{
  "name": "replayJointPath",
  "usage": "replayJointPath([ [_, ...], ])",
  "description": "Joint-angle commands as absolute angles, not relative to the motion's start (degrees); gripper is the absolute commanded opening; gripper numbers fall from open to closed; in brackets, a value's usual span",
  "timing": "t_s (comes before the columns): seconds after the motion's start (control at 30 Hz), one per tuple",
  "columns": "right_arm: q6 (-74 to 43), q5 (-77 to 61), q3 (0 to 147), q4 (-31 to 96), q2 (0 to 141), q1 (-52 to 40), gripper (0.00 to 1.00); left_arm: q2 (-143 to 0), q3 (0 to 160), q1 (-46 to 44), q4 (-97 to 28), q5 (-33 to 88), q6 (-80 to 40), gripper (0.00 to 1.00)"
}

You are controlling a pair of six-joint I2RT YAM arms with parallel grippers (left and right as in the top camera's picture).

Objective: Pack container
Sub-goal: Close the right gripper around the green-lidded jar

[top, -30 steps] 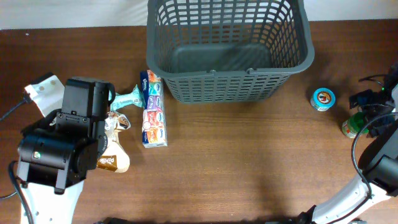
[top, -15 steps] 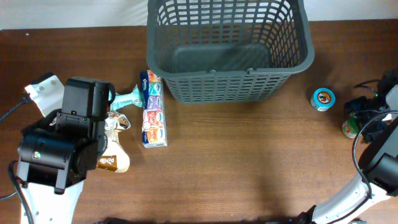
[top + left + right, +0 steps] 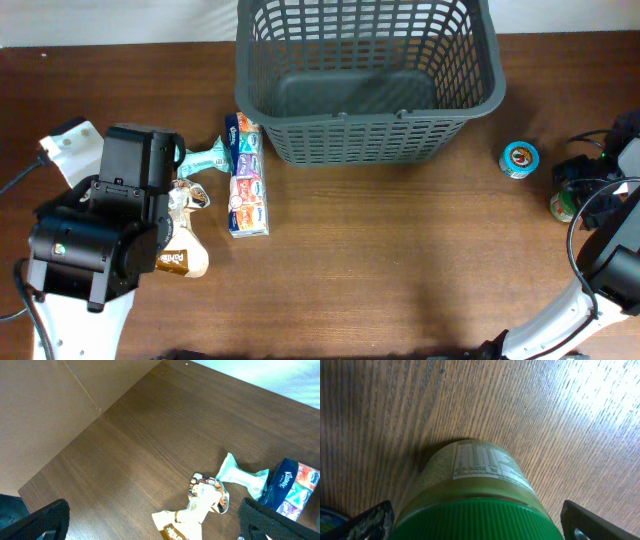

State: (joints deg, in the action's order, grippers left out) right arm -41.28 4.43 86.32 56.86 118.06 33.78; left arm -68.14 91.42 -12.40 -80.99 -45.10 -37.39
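Note:
The container (image 3: 370, 122), a large dark grey slotted basket, stands at the table's far middle with nothing in it. My right gripper (image 3: 480, 525) is open, its fingers either side of the green lid of a small jar (image 3: 470, 470). In the overhead view the jar (image 3: 560, 207) stands at the far right edge, half under that gripper (image 3: 583, 183). My left gripper (image 3: 157, 525) is open and empty, hovering over a white and brown snack packet (image 3: 197, 510). In the overhead view the left arm (image 3: 110, 220) hides its fingers.
A tissue multipack (image 3: 246, 175), a teal packet (image 3: 208, 157) and the snack packet (image 3: 185, 250) lie left of the basket. A small teal-lidded tub (image 3: 519, 159) stands right of the basket, near the jar. The tissue pack (image 3: 295, 487) and teal packet (image 3: 240, 475) also show in the left wrist view.
My right gripper has shifted a little left and closer over the green-lidded jar. The left arm and the other objects have not moved.

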Motion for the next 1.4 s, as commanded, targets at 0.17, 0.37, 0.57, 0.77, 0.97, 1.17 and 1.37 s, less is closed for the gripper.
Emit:
replayJointPath([
  [0.17,-40.8,2.7,86.0,55.4,118.7,34.2,0.99,-68.2,92.0,-12.1,-81.1,-46.3,-38.2,1.00],
  [0.37,-40.9,2.6,86.0,55.4,118.7,34.2,0.99,-68.2,92.0,-12.1,-81.1,-46.3,-38.2,1.00],
  [0.57,-40.9,2.6,86.0,55.5,118.7,34.2,0.99,-68.2,92.0,-12.1,-81.1,-46.3,-38.2,1.00],
  [0.77,-41.0,2.8,86.0,55.7,118.7,34.2,0.78,-68.2,92.0,-12.1,-81.1,-46.3,-38.2,0.99],
  [0.97,-41.0,3.7,86.0,56.1,118.7,34.2,0.47,-68.2,92.0,-12.1,-81.1,-46.3,-38.2,1.00],
  [1.17,-40.9,3.7,86.0,57.2,118.7,34.2,0.10,-68.2,92.0,-12.1,-81.1,-46.3,-38.2,1.00],
  [1.37,-40.1,3.7,89.5,61.3,118.3,34.2,0.04,-68.2,92.0,-12.1,-81.1,-46.3,-38.2,1.00],
])
